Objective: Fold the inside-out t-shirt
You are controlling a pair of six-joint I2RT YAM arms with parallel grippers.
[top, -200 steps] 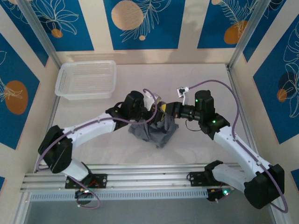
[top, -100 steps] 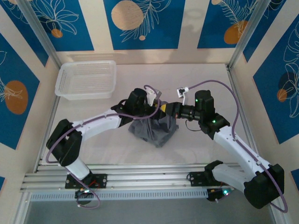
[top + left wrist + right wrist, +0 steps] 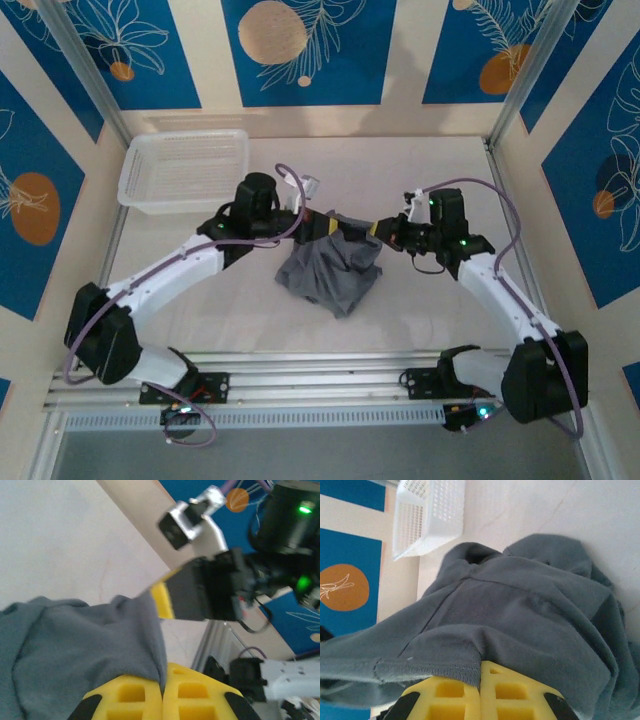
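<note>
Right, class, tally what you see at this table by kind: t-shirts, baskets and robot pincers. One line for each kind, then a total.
T-shirts: 1, the grey t-shirt
Baskets: 1, the white basket
Pincers: 2, the left pincer and the right pincer, each shut on the grey t-shirt
Total: 4

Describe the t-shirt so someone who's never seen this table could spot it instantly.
On the pale table, look at the middle. The t-shirt is stretched there between the left gripper and the right gripper, both shut on its top edge. It is soft slate-grey cloth, unlike the white mesh basket at the far left corner.
</note>
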